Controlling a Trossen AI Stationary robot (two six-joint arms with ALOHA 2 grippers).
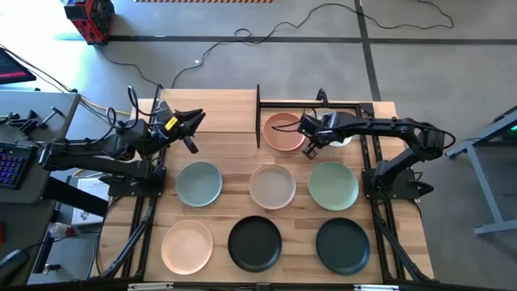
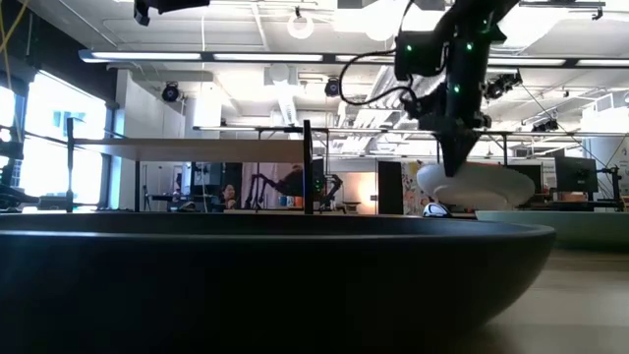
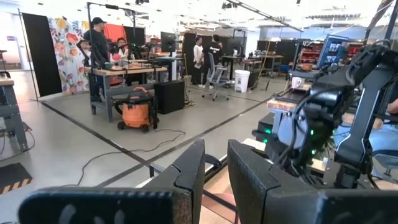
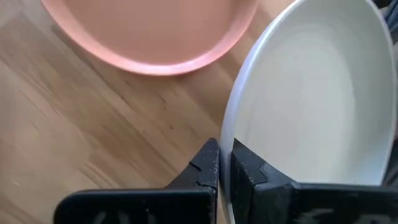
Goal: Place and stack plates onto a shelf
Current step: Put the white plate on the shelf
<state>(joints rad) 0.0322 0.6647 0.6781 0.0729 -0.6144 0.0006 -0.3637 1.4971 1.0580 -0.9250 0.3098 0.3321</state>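
Over bench (image 1: 234, 121) at back right: right gripper (image 4: 224, 163), jaws clamped on rim of pale plate (image 4: 311, 99), held clear beside salmon plate (image 1: 283, 132). At far left, left gripper (image 1: 194, 120) raised, jaws slightly apart, empty. Seven plates on bench (image 1: 303, 217).

Bright even overhead lighting up top, but the low view's backlit by ceiling lights (image 2: 300, 25), near black plate (image 2: 275, 280) a dark blur.
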